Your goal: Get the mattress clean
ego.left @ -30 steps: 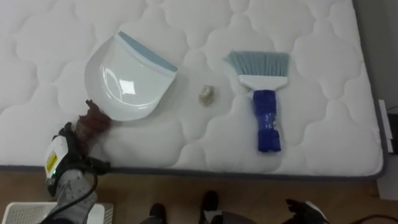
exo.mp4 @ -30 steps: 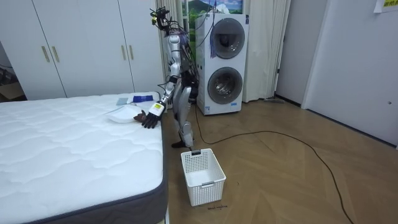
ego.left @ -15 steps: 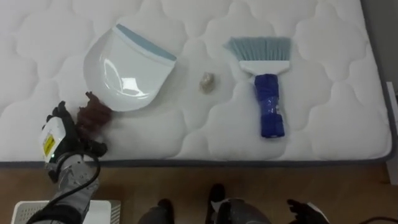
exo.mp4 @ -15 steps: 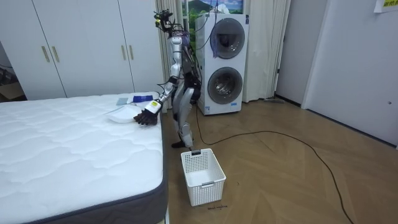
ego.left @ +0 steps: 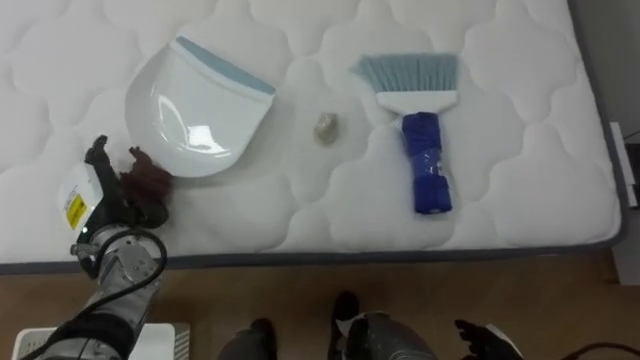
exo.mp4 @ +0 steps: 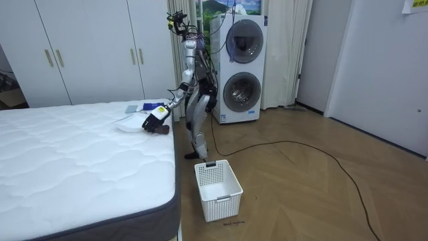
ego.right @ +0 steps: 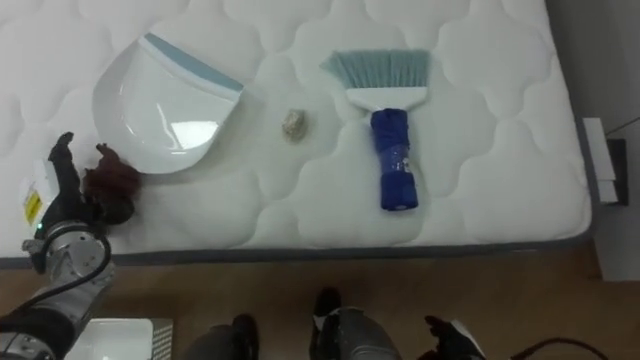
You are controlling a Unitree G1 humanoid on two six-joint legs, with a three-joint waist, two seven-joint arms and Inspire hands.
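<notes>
1. Left hand (ego.left: 98,200) is at the dark handle (ego.left: 150,178) of the white dustpan (ego.left: 200,110), near the mattress (ego.left: 520,190) edge; it doesn't grip yet.
2. Litter scrap (ego.left: 324,126) lies between the dustpan and the blue brush (ego.left: 422,140), apart from both.

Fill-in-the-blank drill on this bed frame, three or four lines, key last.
The debris scrap lies ____ the dustpan and the hand brush. The brush's handle is ____. The hand by the dustpan's brown handle is the robot's ____. The white basket stands on the ____.
Missing: between; blue; left; floor.
</notes>
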